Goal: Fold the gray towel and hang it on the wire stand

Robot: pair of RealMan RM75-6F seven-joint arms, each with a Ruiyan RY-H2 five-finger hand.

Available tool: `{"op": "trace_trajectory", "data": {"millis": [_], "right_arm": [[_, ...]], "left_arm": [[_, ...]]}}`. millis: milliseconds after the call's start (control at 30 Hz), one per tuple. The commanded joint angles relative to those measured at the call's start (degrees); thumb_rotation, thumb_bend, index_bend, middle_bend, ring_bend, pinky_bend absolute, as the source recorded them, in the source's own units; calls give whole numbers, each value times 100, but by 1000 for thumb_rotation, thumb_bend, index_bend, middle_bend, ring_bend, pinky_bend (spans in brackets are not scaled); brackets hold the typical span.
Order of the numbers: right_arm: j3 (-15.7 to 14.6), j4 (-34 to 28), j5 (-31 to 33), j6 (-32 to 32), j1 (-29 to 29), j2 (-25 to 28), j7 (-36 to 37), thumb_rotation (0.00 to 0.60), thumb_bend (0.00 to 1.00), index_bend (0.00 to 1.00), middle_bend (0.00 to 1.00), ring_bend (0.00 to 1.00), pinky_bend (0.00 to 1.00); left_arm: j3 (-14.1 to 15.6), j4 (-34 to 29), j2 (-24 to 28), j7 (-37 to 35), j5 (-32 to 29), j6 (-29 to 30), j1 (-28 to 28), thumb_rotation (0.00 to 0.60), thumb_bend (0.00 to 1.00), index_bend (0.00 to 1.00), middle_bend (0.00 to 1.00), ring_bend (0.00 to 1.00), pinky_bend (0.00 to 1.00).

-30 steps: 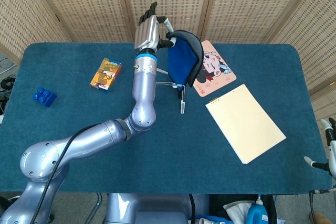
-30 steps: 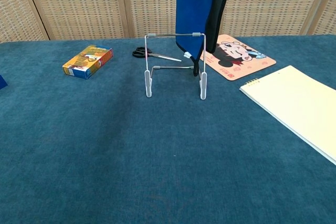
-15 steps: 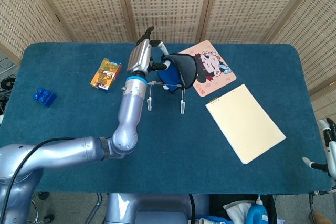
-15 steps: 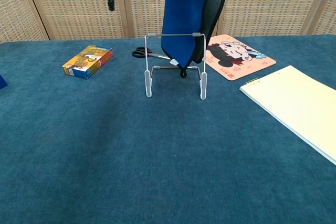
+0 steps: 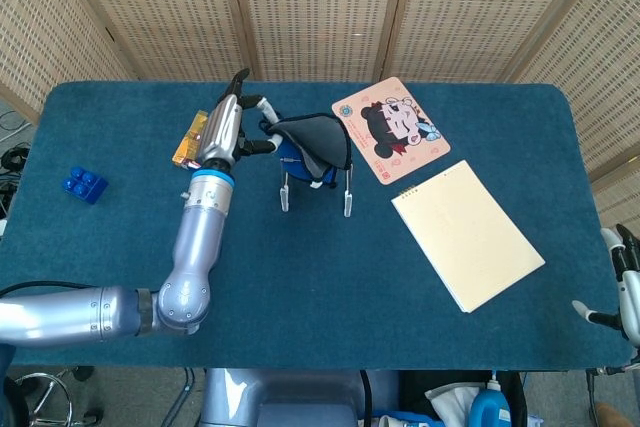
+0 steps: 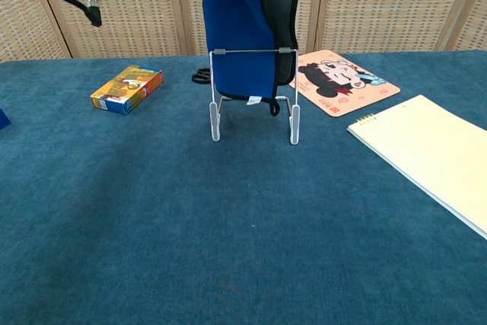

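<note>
Your left hand (image 5: 226, 131) has carried the folded towel, gray outside and blue inside (image 5: 312, 145), leftward and down over the last second. It now hangs just behind the top bar of the thin white wire stand (image 6: 253, 95), where a second ago it hung higher and off to the stand's right. Your fingers pinch the towel's upper edge, with the rest of the hand splayed above it.

So the fold looks finished and you are in the hanging step. The towel is not yet draped; from the chest view it seems to sit behind the bar rather than over it, though I cannot tell whether cloth touches wire.

The towel is soft, limp cloth with a small white tag at its lower hem. The stand is bare, rigid wire on slim feet, probably light and easily nudged.

Your right hand (image 5: 622, 277) shows only at the frame's lower right edge, well apart; I cannot tell how its fingers lie.
</note>
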Motion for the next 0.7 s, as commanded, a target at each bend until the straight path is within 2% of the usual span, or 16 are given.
{"op": "trace_trajectory", "data": {"millis": [33,400,700], "right_arm": [[-10,-17,-42,31,-10,12,15,600,0,2,0,0,0],[-48,-76,-174,124,-38,28,11,600,0,3,0,0,0],[-67,-105,-235,170,-58,49,41,600,0,2,0,0,0]], "left_arm": [[148,-145,89,-57,0,-73,177,600,473,951,0,0,0],[473,-480,294,-273,193,-524,513,600,474,951,0,0,0],[1242,-504,148,151,393,-513,449,600,473,943,0,0,0]]}}
